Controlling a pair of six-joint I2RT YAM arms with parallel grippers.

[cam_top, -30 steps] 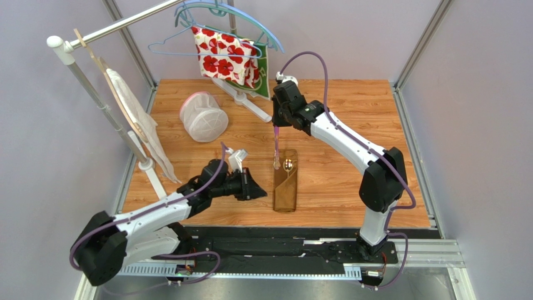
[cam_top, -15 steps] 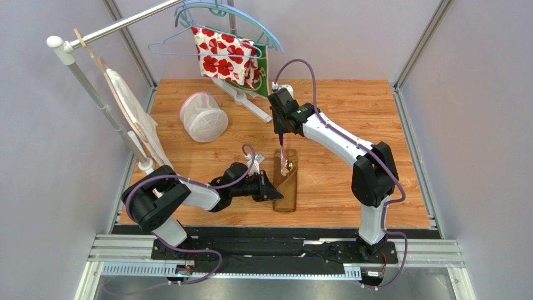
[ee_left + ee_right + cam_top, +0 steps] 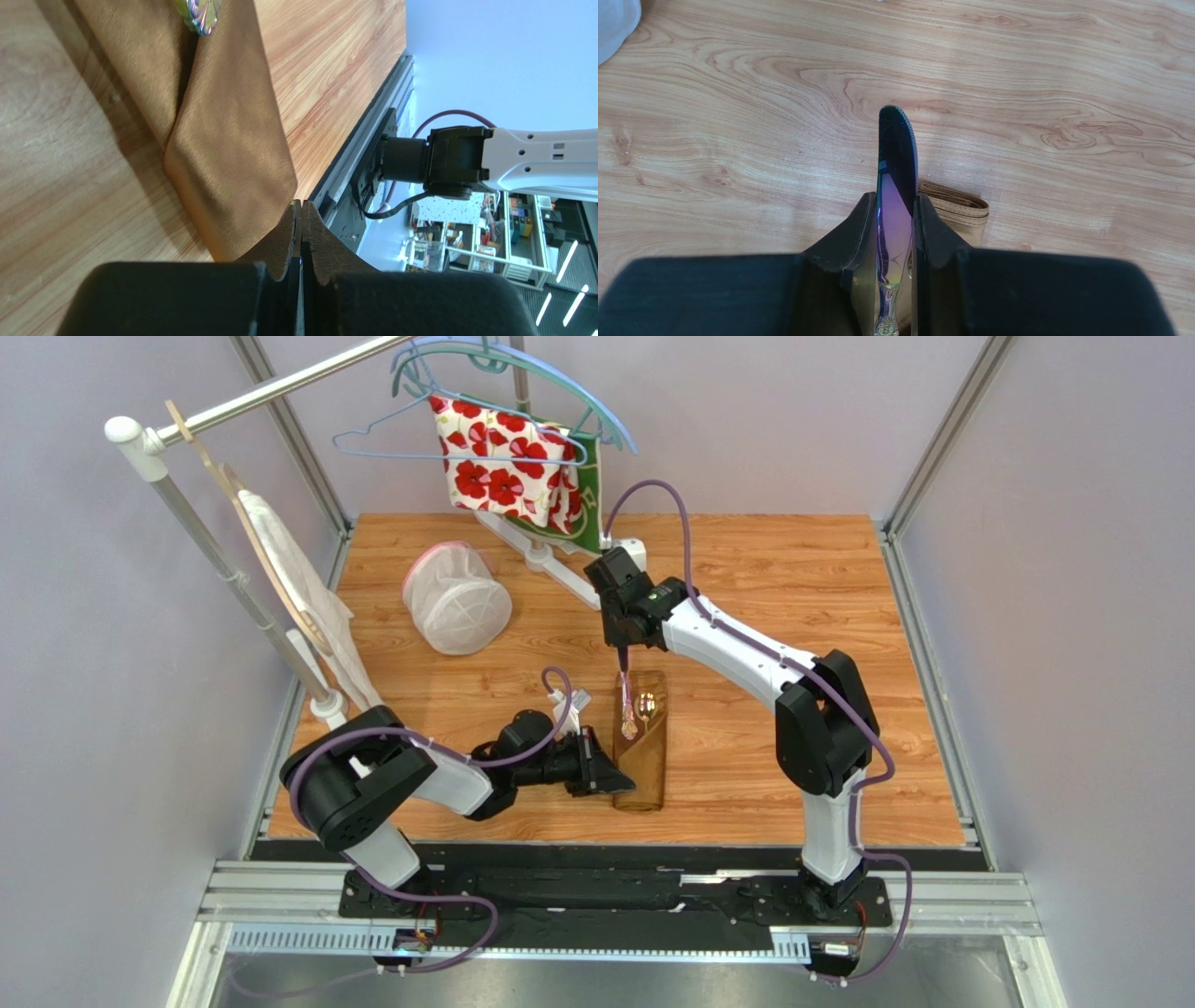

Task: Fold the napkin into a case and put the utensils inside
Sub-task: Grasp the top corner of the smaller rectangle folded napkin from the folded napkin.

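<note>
Left jaws now pressed together by case [image 3: 648,756]; wrist view shows right jaws pinching knife [image 3: 896,161]

Bright, even light falls from overhead; shadows on the wooden surface [image 3: 786,574] are short and soft. Between the right jaws the knife [image 3: 898,150] shows a purple-blue sheen, sharp at its tip, while the jaws themselves blur into dark masses. Beyond the left jaws the satin case [image 3: 231,154] gleams faintly, its weave crisp; the far room looks washed out.
</note>
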